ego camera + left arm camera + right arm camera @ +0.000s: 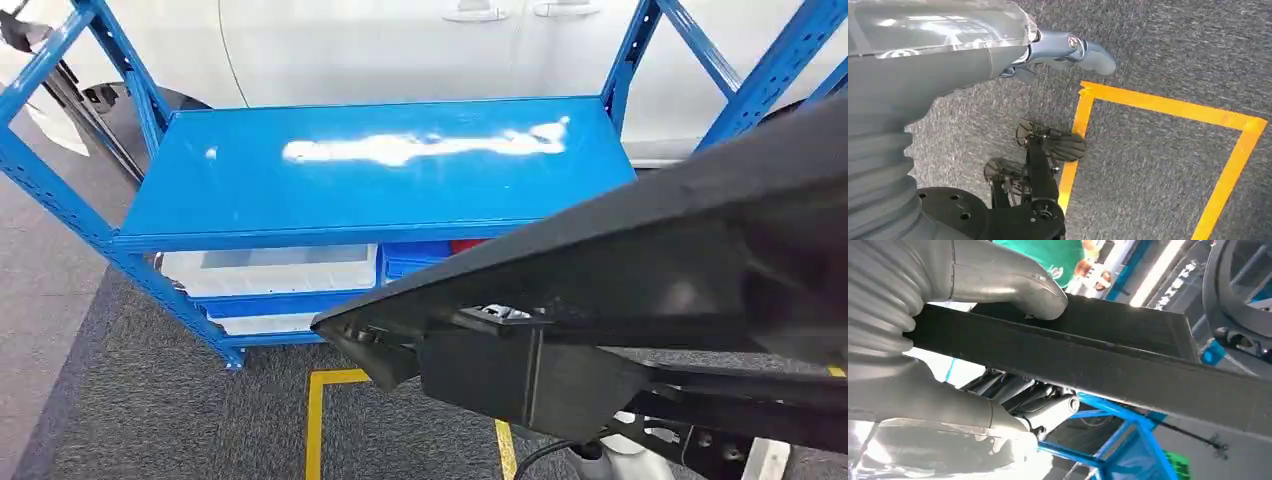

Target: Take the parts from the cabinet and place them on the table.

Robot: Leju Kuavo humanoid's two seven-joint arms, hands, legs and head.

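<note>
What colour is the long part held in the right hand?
Black, matte; the long part shows best in the head view, gripped by the right hand.

The blue cabinet's top shelf [370, 165] lies bare and open from above. Below it, white bins [270, 268] and a blue bin [415, 258] crowd the lower shelf. A long black part [620, 255] (gripped, apparently, by the right hand [973, 285]) crosses in front, blocking the right side.
</note>
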